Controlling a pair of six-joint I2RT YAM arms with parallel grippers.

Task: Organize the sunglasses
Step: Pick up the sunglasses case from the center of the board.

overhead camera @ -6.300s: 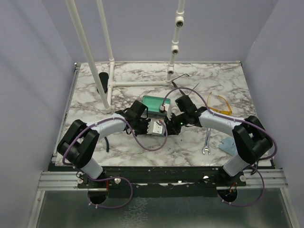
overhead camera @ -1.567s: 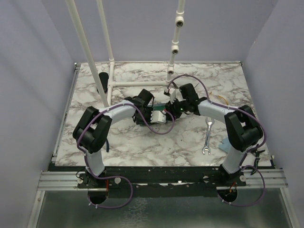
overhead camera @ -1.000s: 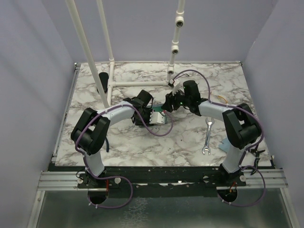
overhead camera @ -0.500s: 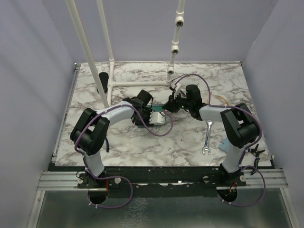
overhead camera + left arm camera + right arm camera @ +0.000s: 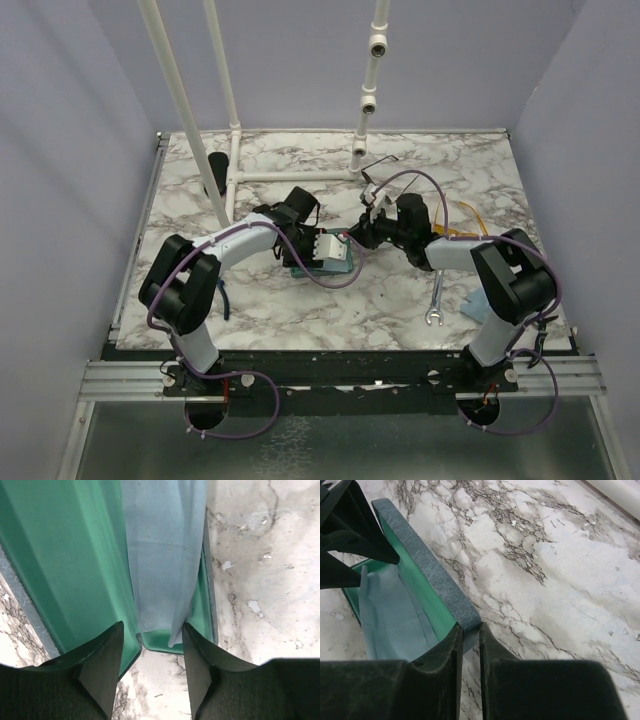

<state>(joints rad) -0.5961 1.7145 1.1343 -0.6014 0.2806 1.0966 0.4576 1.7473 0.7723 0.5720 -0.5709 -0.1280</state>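
The blue-grey case [image 5: 338, 263] lies open mid-table, its green lining [image 5: 60, 555] holding a pale blue cloth [image 5: 160, 555]. My right gripper [image 5: 470, 626] is shut on the end of the case's rim [image 5: 425, 567]; in the top view it [image 5: 358, 237] sits at the case's right side. My left gripper [image 5: 151, 626] is open, its fingers either side of one end of the case. The yellow-orange sunglasses [image 5: 468, 213] lie behind my right arm, partly hidden by it. The wire-frame sunglasses [image 5: 380, 166] lie at the back.
White pipes [image 5: 290, 172] stand at the back left, with a black oval case [image 5: 216, 172] beside them. A wrench [image 5: 437, 298] and a blue cloth [image 5: 478, 306] lie at the near right. My left gripper's fingers [image 5: 355, 535] show at the case's far end.
My right gripper has closed on the case's rim and moved toward the back of the table. My left gripper has opened wider over the case. The yellow-orange sunglasses show more.
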